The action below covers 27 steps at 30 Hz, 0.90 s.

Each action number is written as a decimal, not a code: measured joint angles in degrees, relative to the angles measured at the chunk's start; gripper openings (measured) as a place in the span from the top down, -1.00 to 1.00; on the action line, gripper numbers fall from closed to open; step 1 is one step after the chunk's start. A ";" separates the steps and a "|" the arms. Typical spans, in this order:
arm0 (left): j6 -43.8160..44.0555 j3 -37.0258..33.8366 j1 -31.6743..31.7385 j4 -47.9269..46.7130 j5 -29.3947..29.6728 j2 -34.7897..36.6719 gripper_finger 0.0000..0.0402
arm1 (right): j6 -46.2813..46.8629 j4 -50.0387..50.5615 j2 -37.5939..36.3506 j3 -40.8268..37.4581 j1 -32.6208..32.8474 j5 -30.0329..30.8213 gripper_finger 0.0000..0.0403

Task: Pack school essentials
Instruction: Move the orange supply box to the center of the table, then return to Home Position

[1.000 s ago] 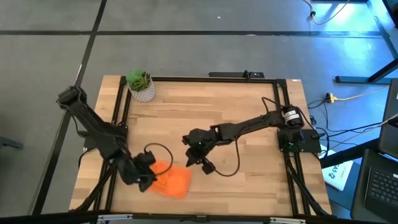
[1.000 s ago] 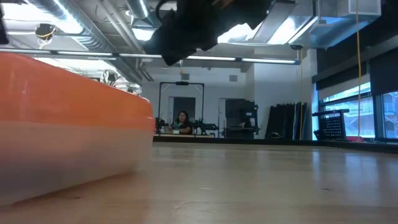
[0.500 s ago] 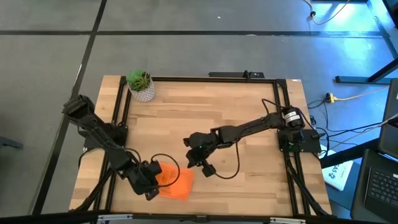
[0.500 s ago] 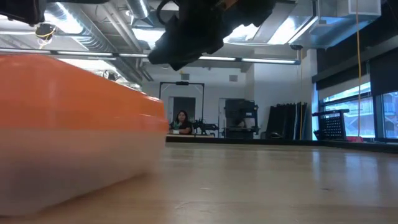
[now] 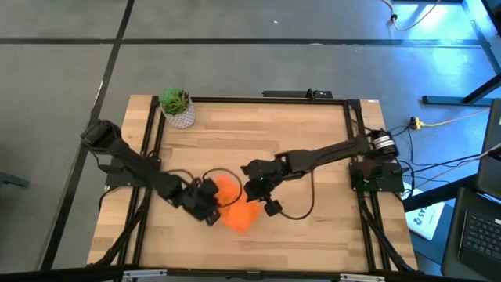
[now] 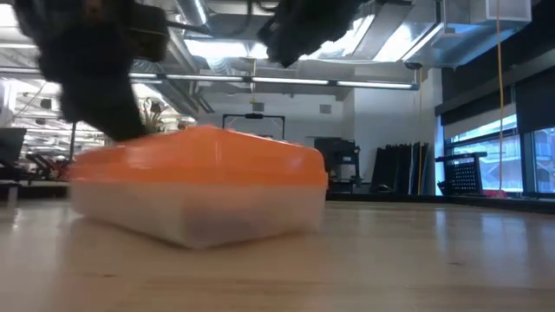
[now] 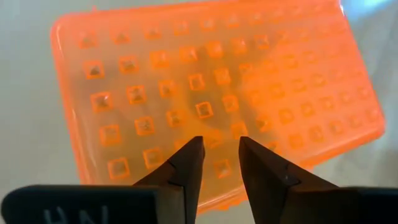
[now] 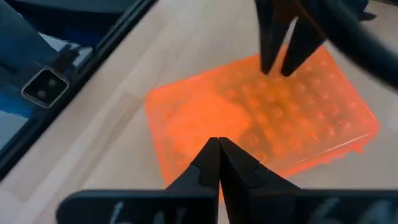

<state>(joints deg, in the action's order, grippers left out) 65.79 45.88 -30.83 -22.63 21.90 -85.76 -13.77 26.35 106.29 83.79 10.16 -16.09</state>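
Observation:
A clear case with an orange perforated lid (image 5: 237, 208) lies flat on the wood near the middle of the table; the low view shows it too (image 6: 199, 186). My left gripper (image 5: 215, 210) comes in from the table's left. Its fingers stand a little apart, with their tips on the lid (image 7: 205, 74). My right gripper (image 5: 252, 197) is shut and hangs above the case's right part, clear of it (image 6: 299, 39). The lid takes up the middle of its wrist view (image 8: 261, 118). The school essentials are out of view. My left gripper sets both fingertips (image 7: 191, 149) on the top of the orange lid, near the middle of one long edge (image 8: 278, 73), with a small gap between them and nothing in it. The fingers slant down from the table's left. The case stays flat on the table.
A green potted plant (image 5: 177, 107) stands at the far left corner. Black frame rails (image 5: 354, 133) border the wood, and a cable loops under my right arm (image 5: 301, 210). Bare wood lies to the right of the case and toward the far edge.
My left gripper has swung from near the table's front left toward the middle, sinking a little. The case has slid with it away from the near edge and toward the right, turning about as it went. My right gripper has risen slightly and stayed shut.

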 joint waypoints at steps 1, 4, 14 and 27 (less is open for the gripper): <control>-2.68 -0.07 1.35 0.16 0.05 0.97 0.49 | -0.01 1.86 -1.31 -0.04 -0.28 0.50 0.96; -10.25 -0.49 5.48 -1.22 -0.71 4.71 0.52 | -0.27 5.80 -5.98 -0.05 -1.32 2.85 0.98; -29.66 -0.21 15.36 -3.04 0.53 21.59 0.97 | 3.39 4.31 -28.39 -14.39 -6.26 10.92 0.99; -39.36 -3.85 19.99 -8.74 1.99 43.93 1.00 | 13.69 -16.15 -59.67 -44.96 -12.98 11.49 0.99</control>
<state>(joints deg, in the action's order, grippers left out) 26.43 42.03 -10.84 -31.37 23.89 -41.83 -0.08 10.20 46.62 38.82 -2.82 -4.60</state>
